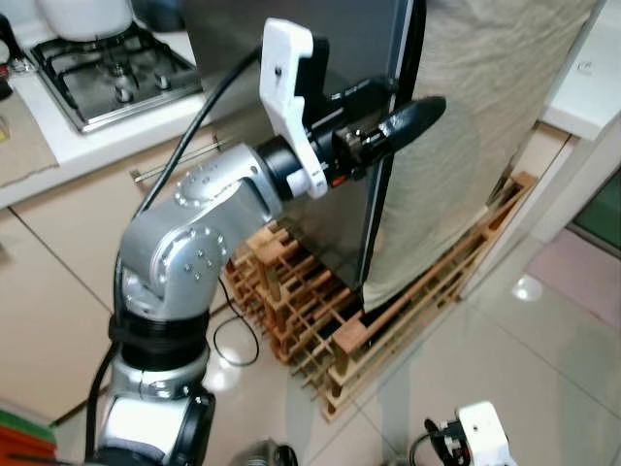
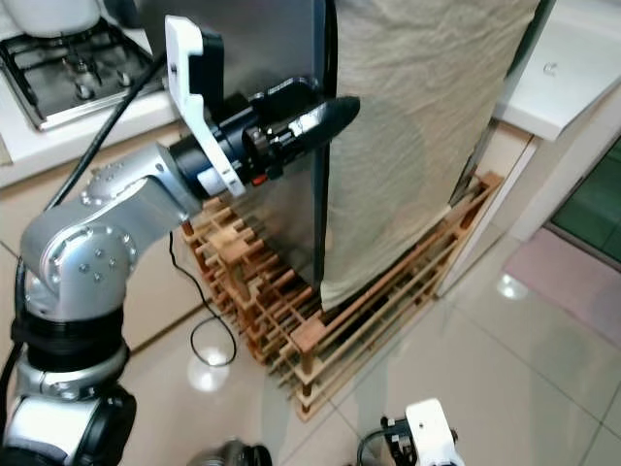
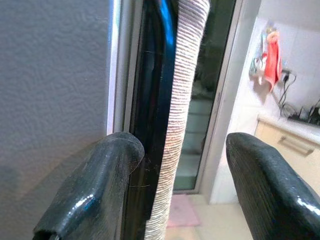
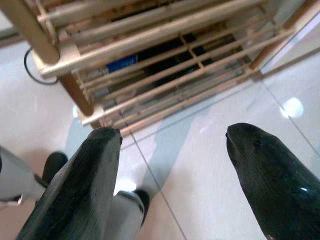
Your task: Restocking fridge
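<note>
- The fridge [image 1: 291, 58], a dark grey upright cabinet, stands directly ahead of the left gripper [image 3: 182, 185], on a wooden slatted rack [image 1: 388, 320].
- A beige cloth [image 1: 466, 126] drapes over the fridge's side; its ribbed edge hangs between the left gripper's fingers.
- The left gripper's jaws are spread wide, gripping nothing, one finger [image 3: 95, 190] against the grey door edge beside the black seal.
- The right gripper [image 4: 172, 180] hangs low over the tiled floor [image 4: 210, 165], jaws apart and empty, the rack beyond its tips.
- A gas hob [image 1: 107, 68] sits on the counter behind the left arm.
</note>
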Controlling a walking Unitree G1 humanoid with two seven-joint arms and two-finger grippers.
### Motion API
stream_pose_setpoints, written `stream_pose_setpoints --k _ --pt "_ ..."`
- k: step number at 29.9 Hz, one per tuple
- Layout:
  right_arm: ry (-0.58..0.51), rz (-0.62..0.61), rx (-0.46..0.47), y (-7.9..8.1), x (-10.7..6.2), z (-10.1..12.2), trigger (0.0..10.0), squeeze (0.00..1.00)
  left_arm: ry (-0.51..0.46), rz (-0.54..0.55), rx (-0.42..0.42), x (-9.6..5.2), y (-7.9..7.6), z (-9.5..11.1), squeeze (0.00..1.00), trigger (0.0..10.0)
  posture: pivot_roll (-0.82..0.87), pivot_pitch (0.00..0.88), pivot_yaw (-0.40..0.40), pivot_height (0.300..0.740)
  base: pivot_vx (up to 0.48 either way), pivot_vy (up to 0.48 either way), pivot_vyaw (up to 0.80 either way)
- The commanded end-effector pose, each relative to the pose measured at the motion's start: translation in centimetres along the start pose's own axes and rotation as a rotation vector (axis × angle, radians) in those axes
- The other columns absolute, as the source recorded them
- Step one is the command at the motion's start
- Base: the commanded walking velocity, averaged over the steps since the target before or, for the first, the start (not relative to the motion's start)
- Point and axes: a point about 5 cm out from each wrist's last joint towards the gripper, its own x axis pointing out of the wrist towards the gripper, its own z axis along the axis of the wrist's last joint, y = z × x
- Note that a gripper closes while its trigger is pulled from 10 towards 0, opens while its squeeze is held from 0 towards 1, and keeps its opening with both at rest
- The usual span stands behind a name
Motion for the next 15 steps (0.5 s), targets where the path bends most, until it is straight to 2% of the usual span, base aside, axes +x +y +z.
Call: stream_pose_setpoints --k 1,3,4,7,11,15 --pt "-0.021 -0.003 0.002 0.1 0.1 0.0 10.0 0.00 0.027 -0.073 0.086 0.8 -1.1 -0.1 0.00 10.0 -0.16 0.062 0.086 0.724 0.000 0.000 0.00" --pt "-0.029 -0.002 0.003 0.2 0.1 0.1 10.0 0.00 0.053 -0.054 0.114 0.7 -0.8 -0.8 0.00 10.0 -0.15 0.063 0.085 0.724 0.000 0.000 0.00" --pt "-0.043 0.000 -0.003 0.2 0.2 0.1 10.0 0.00 0.129 -0.004 0.208 0.3 -0.2 -2.6 0.00 10.0 -0.16 0.064 0.084 0.724 0.000 0.000 0.00" --pt "-0.052 -0.001 -0.011 0.2 0.3 0.1 10.0 0.00 0.168 0.034 0.198 -0.3 0.2 -4.3 0.00 10.0 -0.16 0.067 0.082 0.724 0.000 0.000 0.00" --pt "-0.062 -0.003 -0.015 0.1 0.3 0.1 10.0 0.00 0.180 0.089 0.132 -1.3 0.7 -5.8 0.00 10.0 -0.16 0.066 0.075 0.724 0.000 0.000 0.00" --pt "-0.070 -0.005 -0.022 0.0 0.3 0.0 10.0 0.00 0.193 0.132 0.148 -2.0 0.9 -6.8 0.00 10.0 -0.15 0.063 0.071 0.724 0.000 0.000 0.00"
